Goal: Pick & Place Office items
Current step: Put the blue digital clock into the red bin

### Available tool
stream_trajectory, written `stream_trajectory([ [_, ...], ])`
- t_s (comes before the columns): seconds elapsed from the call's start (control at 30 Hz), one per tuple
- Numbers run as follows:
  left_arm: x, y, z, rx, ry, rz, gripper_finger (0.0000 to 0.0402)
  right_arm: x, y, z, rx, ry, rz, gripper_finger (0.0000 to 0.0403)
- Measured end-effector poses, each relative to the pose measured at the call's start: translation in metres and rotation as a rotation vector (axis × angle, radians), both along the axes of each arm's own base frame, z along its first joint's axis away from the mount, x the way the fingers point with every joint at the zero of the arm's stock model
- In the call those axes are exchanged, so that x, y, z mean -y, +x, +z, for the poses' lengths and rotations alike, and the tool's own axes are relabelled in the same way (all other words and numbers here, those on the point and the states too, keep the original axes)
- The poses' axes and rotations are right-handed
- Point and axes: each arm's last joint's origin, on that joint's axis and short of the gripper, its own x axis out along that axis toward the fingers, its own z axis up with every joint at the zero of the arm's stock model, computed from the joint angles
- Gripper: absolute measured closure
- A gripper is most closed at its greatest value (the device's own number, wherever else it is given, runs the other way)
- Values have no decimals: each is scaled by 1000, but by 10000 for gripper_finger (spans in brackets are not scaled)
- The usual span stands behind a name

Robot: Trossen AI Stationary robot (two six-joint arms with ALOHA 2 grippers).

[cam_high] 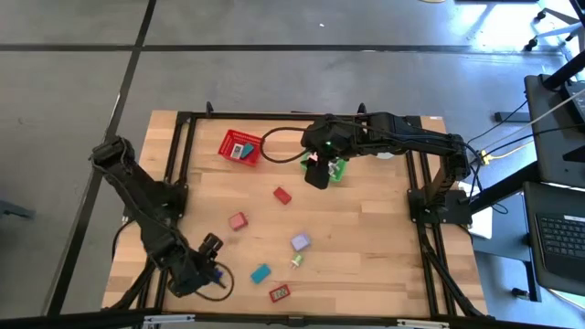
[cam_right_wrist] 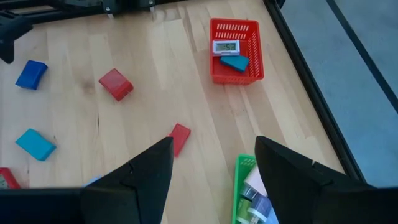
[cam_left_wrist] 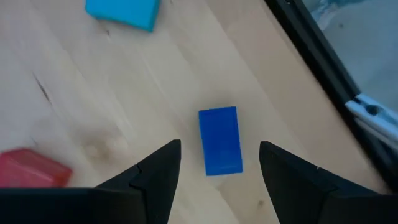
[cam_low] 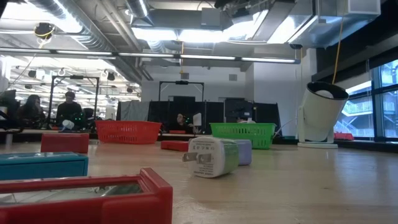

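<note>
Small office pieces lie flat on the wooden table: a red one [cam_high: 281, 195], a pinkish-red one [cam_high: 238, 220], a lavender one [cam_high: 300, 242], a white plug piece [cam_high: 297, 261], a teal one [cam_high: 260, 272] and a red-framed one [cam_high: 279, 292]. My left gripper [cam_high: 212, 268] is near the table's near-left corner, pointing down. It is open, with one finger on either side of a blue block [cam_left_wrist: 220, 140], apart from it. My right gripper [cam_high: 316, 174] is open above the table, beside the green basket [cam_high: 336, 170]. It holds nothing.
The red mesh basket [cam_right_wrist: 235, 50] near the far edge holds a white display piece and a teal piece. The green basket [cam_right_wrist: 254, 186] holds several items. A black frame rail [cam_left_wrist: 323, 68] runs close to the blue block. People sit far behind the table [cam_low: 68, 109].
</note>
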Motion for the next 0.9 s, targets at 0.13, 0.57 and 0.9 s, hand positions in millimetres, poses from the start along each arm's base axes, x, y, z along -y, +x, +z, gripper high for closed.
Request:
stream_trajectory([
  [0.13, 6, -2, -5, 76, -11, 11, 187, 0, 1, 1, 11, 0, 0, 175],
  [0.57, 1, -21, -49, 108, -30, 102, 129, 0, 1, 1, 11, 0, 0, 175],
  [0.9, -11, -28, -76, 83, -79, 213, 124, 0, 1, 1, 11, 0, 0, 175],
])
